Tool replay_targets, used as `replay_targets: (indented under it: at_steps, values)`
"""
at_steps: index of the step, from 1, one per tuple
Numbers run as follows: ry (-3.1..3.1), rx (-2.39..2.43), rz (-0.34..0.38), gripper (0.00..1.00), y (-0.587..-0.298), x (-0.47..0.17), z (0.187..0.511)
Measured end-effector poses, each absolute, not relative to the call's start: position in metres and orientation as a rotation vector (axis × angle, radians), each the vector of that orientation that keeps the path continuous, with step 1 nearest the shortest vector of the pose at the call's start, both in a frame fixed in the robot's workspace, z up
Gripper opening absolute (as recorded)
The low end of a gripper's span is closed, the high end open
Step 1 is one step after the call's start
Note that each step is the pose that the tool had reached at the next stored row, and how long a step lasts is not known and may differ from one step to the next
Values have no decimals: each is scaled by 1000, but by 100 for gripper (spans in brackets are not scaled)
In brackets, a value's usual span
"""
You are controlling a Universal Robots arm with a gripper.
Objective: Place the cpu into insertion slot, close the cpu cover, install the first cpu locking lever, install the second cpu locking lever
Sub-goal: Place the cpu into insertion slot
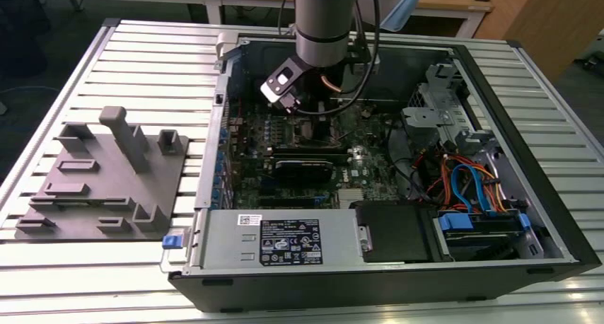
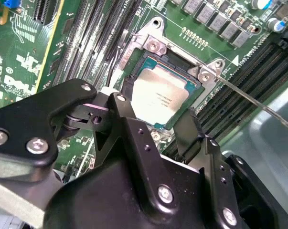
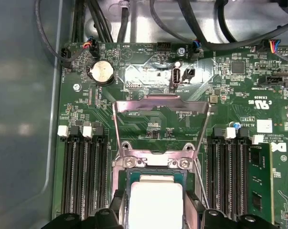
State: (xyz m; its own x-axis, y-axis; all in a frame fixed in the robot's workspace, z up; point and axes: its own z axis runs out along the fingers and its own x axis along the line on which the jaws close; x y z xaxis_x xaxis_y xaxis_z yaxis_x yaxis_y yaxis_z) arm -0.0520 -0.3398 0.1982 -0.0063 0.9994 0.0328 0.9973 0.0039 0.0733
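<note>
The cpu lies flat in the insertion slot on the green motherboard, its silver top facing up. My gripper reaches down inside the open computer case. Its black fingers are spread above opposite edges of the cpu, so it is open a little above slot level. The cpu cover is swung back and stands open behind the slot, hinged at the silvery bracket. A thin wire locking lever sticks out unlatched from one corner of the slot; it is also seen beside the slot.
Long black memory slots flank the slot on both sides. Cables hang along the case wall behind the board. A grey holder fixture lies on the slatted table at the exterior view's left. The drive cage and power supply crowd the case.
</note>
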Motion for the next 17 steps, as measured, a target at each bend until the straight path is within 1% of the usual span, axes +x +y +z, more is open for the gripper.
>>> replay_targets:
  at_steps: [6,17]
  values:
    - [2210,2199,107,61,-340,-52,205]
    - [2211,2200,105,61,-340,-52,209]
